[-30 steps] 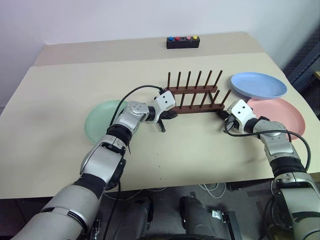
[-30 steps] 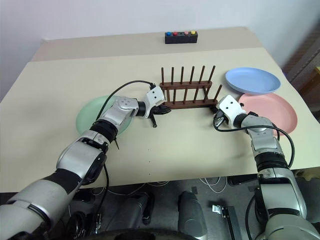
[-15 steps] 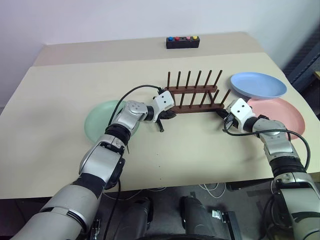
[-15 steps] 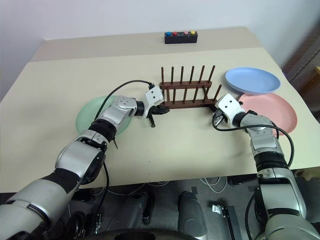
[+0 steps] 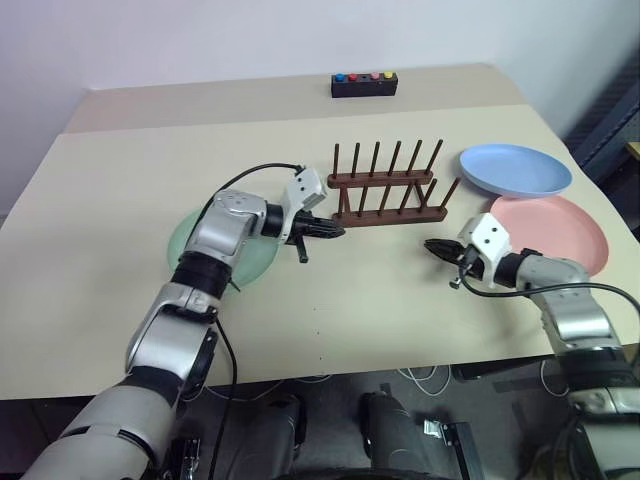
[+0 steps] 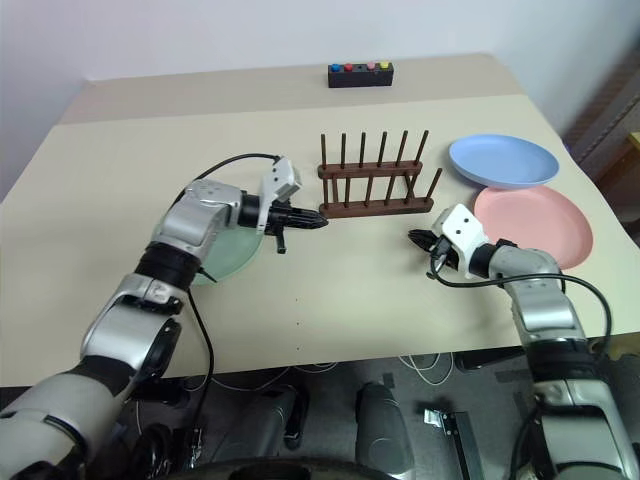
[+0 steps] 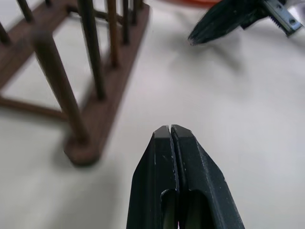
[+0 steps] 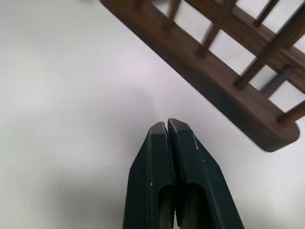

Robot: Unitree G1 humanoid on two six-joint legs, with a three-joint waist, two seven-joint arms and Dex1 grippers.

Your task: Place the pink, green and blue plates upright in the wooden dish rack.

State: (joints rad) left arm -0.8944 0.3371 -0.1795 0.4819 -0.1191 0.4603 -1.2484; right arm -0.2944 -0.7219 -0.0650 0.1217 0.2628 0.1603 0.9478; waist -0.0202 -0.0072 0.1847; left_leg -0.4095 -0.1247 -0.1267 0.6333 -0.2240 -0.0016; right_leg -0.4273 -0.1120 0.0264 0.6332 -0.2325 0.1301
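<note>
Nothing racked yet — rack standing empty near the table's middle, every slot between its pegs bare. All three plates lying flat on the table: green plate off the rack's left end, partly hidden under the left forearm; blue plate off the right end, toward the far side; pink plate just nearer than the blue, with the blue rim seeming to overlap its far edge. Left gripper hovering just off the rack's left near corner, pointing toward the right, fingers pressed tight together with nothing between them. Right gripper hanging above bare table in front of the rack's right end, just left of the pink plate, pointing left, fingers likewise closed on nothing. Neither gripper touching rack or plate, as far as can be told. Judged from this: task at its very start, with three pick-ups and three upright placements all left to do. Closest candidates by position — green for the left arm, pink for the right — though no telling which comes first. Small black button box sitting at the far edge, well apart from everything.
</note>
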